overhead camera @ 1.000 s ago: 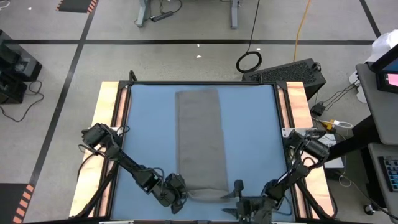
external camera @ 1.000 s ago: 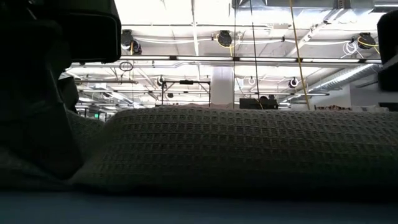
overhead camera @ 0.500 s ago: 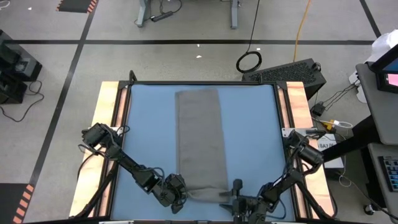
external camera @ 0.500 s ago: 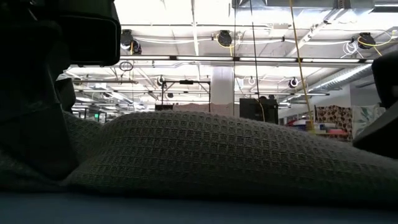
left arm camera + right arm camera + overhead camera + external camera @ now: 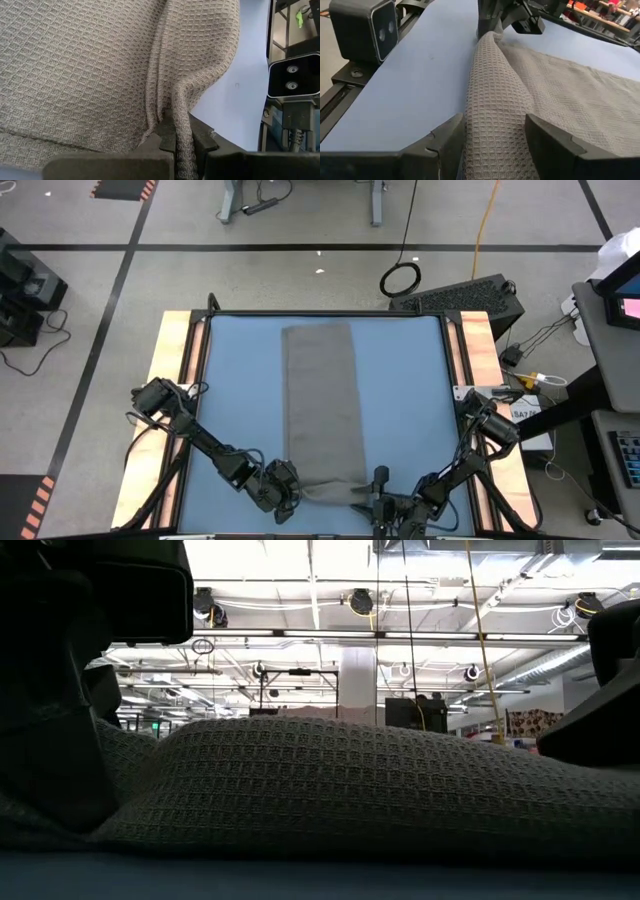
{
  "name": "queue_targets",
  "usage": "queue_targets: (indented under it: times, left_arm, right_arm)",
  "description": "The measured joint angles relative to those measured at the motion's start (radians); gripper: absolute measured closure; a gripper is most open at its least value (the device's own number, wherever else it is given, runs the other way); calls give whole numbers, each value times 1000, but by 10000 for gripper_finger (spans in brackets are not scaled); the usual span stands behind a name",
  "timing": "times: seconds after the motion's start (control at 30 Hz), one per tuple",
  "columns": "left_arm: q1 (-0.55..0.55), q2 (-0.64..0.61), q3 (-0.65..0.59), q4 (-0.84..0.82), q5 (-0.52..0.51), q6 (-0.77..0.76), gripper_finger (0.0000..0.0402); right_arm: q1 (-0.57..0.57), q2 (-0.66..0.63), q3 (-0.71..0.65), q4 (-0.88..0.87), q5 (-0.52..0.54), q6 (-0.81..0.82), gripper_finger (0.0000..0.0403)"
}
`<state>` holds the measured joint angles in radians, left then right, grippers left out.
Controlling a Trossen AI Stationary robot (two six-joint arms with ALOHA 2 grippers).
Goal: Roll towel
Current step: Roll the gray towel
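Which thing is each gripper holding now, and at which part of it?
The left gripper pinches the towel at its near-edge fold. The right gripper straddles the same edge; a firm grip cannot be told.

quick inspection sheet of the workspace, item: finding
surface: blue tabletop, wood side rails
job's things: grey towel laid as a long strip, near end bunched into a ridge
clutter: nothing seen on the tabletop
grippers: left tool shut on the towel's near corner; right tool straddles the ridge, fingers either side
cables: coiled black cable and yellow cord on the floor
surroundings: keyboard beyond the table
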<state>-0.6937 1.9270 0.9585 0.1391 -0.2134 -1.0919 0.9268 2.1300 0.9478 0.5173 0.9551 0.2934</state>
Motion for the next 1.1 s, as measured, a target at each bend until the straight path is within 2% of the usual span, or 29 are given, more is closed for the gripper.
queue_targets:
  times: [0.1,0.3,0.43,0.83,0.97,1.1]
  left_arm:
    - [0,0,0,0,0,7,384]
    - [0,0,0,-1,0,8,384]
    - [0,0,0,-1,1,7,384]
    - [0,0,0,0,-12,29,381]
    - [-1,0,0,0,-24,36,357]
    - [-1,0,0,1,-34,61,317]
  right_arm:
    - [2,0,0,3,-9,0,191]
    - [2,0,-2,-10,0,54,138]
    - [-2,0,-1,-61,4,147,132]
    - [-59,-5,2,-154,-121,397,198]
    - [-64,-5,2,-158,-130,438,225]
    - [-65,-4,0,-141,-135,451,285]
